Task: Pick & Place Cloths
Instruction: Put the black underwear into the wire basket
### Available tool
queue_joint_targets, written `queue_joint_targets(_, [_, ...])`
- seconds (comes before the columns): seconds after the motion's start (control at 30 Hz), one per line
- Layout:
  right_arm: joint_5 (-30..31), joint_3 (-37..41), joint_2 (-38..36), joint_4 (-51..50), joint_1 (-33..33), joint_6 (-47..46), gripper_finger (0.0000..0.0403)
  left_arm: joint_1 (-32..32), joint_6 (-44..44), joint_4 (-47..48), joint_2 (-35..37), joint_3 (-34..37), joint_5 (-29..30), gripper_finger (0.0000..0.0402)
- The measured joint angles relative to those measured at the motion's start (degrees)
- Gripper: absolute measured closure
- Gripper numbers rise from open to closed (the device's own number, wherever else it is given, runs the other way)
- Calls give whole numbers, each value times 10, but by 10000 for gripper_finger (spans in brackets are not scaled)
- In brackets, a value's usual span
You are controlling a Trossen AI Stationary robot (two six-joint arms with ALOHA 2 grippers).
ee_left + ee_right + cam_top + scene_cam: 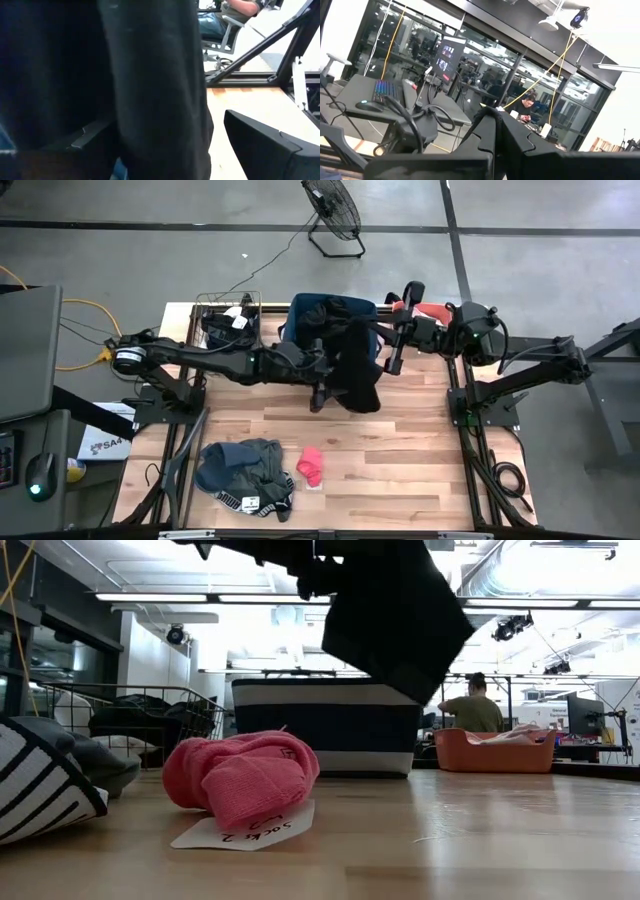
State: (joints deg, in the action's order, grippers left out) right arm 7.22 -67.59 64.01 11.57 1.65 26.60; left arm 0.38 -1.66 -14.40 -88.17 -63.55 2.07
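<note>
Right claw holding a black garment in front of the blue bin.

The left claw (322,380), at frame centre in the high view, is closing on a black cloth (358,370) that hangs from the right claw in front of the blue fabric bin (305,312). The right claw (392,360), pressed together, sits just right of the cloth. A bright pink cloth (311,465) and grey-teal cloths (240,465) lie lower left on the tabletop (420,470).

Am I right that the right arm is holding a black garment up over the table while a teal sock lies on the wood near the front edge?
Not quite: the sock is bright pink, not teal, as the high view shows. The rest holds: the right gripper has the black garment hanging above the table.
</note>
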Motion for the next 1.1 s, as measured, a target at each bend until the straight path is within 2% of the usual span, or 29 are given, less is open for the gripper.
queue_joint_targets(0.1, [0, 0, 0, 0, 0, 0, 398, 0, 12, 0, -3, 0, 0, 101])
queue_joint_targets(0.23, [0, 0, 0, 0, 0, 0, 398, 0, 15, -5, -3, 0, 0, 166])
queue_joint_targets(0.53, [1, 0, 0, -6, 0, -1, 398, 0, -3, -6, -3, 0, 0, 382])
queue_joint_targets(0.7, [36, 0, 0, -7, 0, -19, 392, 0, -19, -5, -1, 0, 0, 396])
queue_joint_targets(0.8, [70, 0, 0, -11, 0, -19, 371, 0, -26, -6, 4, 0, 0, 397])
queue_joint_targets(0.97, [126, 0, -4, -22, 0, -18, 303, 0, -28, 16, 19, -6, -2, 399])
queue_joint_targets(1.1, [219, 0, -14, -24, 0, -28, 230, 0, -31, 46, 30, -18, -17, 400])
